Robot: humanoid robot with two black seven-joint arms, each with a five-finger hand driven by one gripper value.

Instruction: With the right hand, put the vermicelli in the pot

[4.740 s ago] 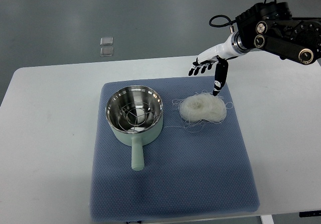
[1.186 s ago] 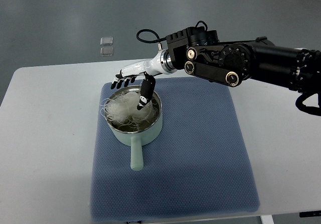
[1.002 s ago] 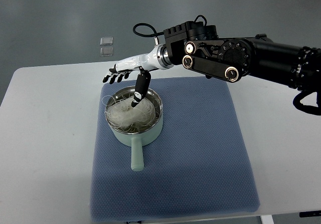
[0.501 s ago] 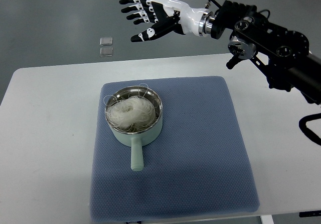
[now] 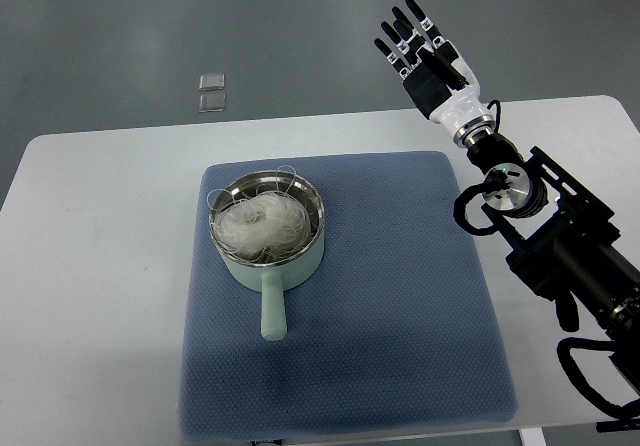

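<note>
The right hand (image 5: 425, 58) has swung clear of the work and now stands raised beyond the far right corner of the blue mat (image 5: 400, 346), its arm running down the right side of the view; its fingers (image 5: 400, 28) are stretched out wide and straight, holding nothing. The vermicelli (image 5: 262, 221) lies as a pale coiled nest inside the pot (image 5: 268, 228), filling most of the steel bowl, with a few loose strands curling up over the far rim and the left edge. The pot sits on the left half of the mat with its pale green handle (image 5: 271, 311) pointing toward the robot's side of the white counter (image 5: 90, 296). To my eye the job looks done: the noodles are in and the hand has let go and pulled well away. A little earlier that same hand hung high above the far edge of the counter, nearer the pot's side, palm turned and fingers spread; since then it has travelled to the right and turned upright. The pot and its nest have not shifted between the two moments. No left arm shows anywhere.
</note>
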